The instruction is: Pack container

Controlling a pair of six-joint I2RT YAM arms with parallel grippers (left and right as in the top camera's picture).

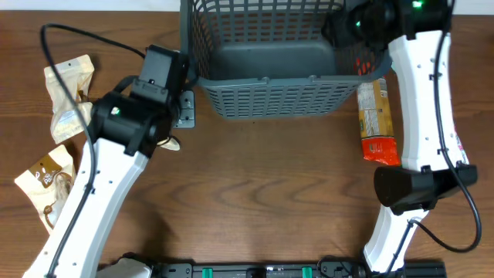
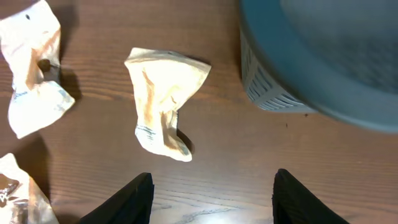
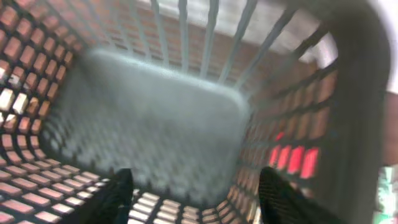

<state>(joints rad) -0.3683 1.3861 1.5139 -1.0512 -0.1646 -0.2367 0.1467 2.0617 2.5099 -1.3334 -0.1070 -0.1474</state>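
Observation:
The container [image 1: 270,93] is a large dark grey slotted basket at the back centre, and its floor is bare. My right gripper [image 1: 345,29] is open and empty over the basket's right side. In the blurred right wrist view, its fingers [image 3: 200,199] hang above the basket [image 3: 155,124]. My left gripper [image 1: 184,108] is open and empty by the basket's front left corner. The left wrist view shows its fingers [image 2: 211,199] above the table, a crumpled cream snack packet [image 2: 165,99] just beyond them, and the basket [image 2: 311,62] to the right.
One more cream packet lies at the left [image 1: 69,93] [image 2: 31,74]. A brown-and-cream packet [image 1: 46,181] lies at the front left and also shows in the left wrist view [image 2: 15,193]. A yellow packet with an orange-red near end lies by the basket's front right corner.

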